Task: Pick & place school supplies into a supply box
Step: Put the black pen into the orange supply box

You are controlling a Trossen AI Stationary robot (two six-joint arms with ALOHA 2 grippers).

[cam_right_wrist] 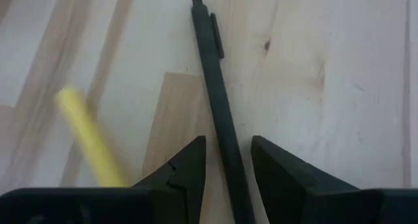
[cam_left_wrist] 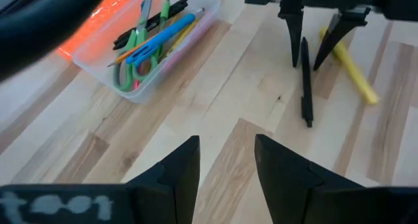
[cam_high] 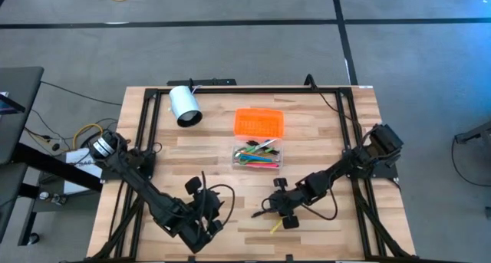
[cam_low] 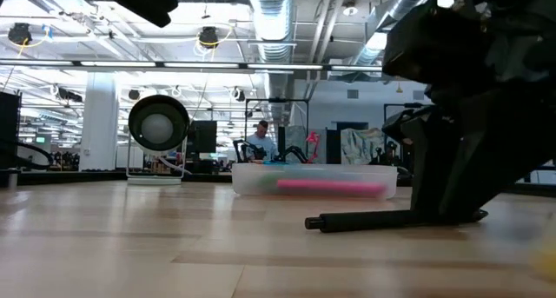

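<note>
Black pen [cam_right_wrist: 219,87] is what's being picked right now, looks like: the right gripper [cam_right_wrist: 228,165] is down at the table with its fingers spread, one on each side of the pen's barrel, not pinched on it yet. So I'd call this the moment just before the grasp, and the next move needs a clean squeeze on a thin round barrel that could easily roll out, then a lift and a carry toward the far side. Just beside the pen lies a yellow marker [cam_right_wrist: 88,136], still loose on the wood. The left gripper [cam_left_wrist: 225,165] hovers near the table's near edge, jaws apart and holding nothing, basically waiting. Further out, the supply box [cam_high: 258,156] sits mid-table with a bunch of colored pens already in it, and its orange lid [cam_high: 258,123] lies just beyond it on the far side. Hard to tell: whether the fingertips actually touch the pen, and in the low view the arm blocks most of the grasp.
</note>
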